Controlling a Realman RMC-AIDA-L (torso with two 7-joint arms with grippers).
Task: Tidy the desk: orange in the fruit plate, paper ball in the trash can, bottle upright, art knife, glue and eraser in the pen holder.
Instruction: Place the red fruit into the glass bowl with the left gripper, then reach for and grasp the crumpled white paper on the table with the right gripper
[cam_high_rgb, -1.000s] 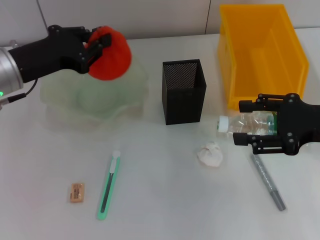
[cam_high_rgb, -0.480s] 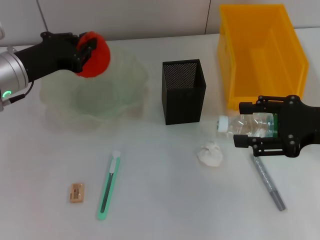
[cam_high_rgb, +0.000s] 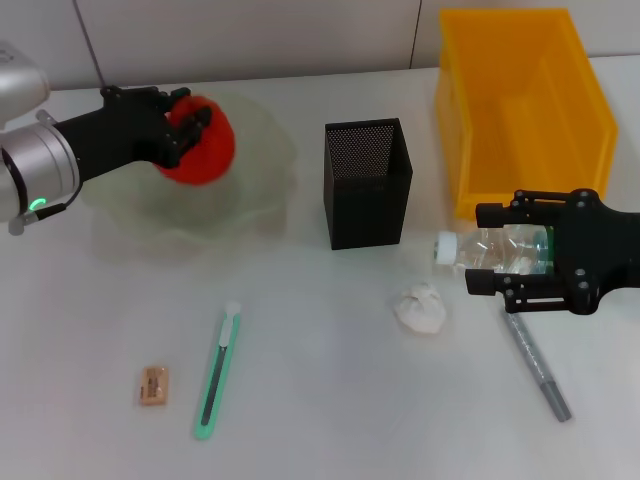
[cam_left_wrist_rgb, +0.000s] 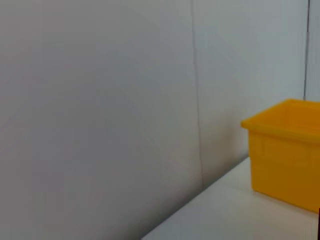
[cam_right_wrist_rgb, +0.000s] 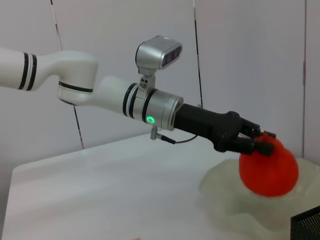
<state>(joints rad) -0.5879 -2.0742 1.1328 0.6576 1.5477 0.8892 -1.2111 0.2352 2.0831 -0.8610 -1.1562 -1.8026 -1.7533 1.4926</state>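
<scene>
The left gripper (cam_high_rgb: 185, 128) is clamping the orange (cam_high_rgb: 203, 142) and holding it over the translucent fruit plate (cam_high_rgb: 262, 180); whether the fruit is resting in the bowl is unclear, so that step looks nearly done. The right gripper (cam_high_rgb: 515, 263) is gripping the clear bottle (cam_high_rgb: 490, 250), lying sideways, cap pointing away from its palm. Nothing else is being handled: the paper ball (cam_high_rgb: 421, 308) is sitting just in front of the cap, the green art knife (cam_high_rgb: 218, 370) and eraser (cam_high_rgb: 153, 385) well off, a grey stick (cam_high_rgb: 537, 365), perhaps glue, beside the wrist. The pen holder (cam_high_rgb: 367, 183) and yellow bin (cam_high_rgb: 524, 105) are waiting. The bottle's far end is hidden.
</scene>
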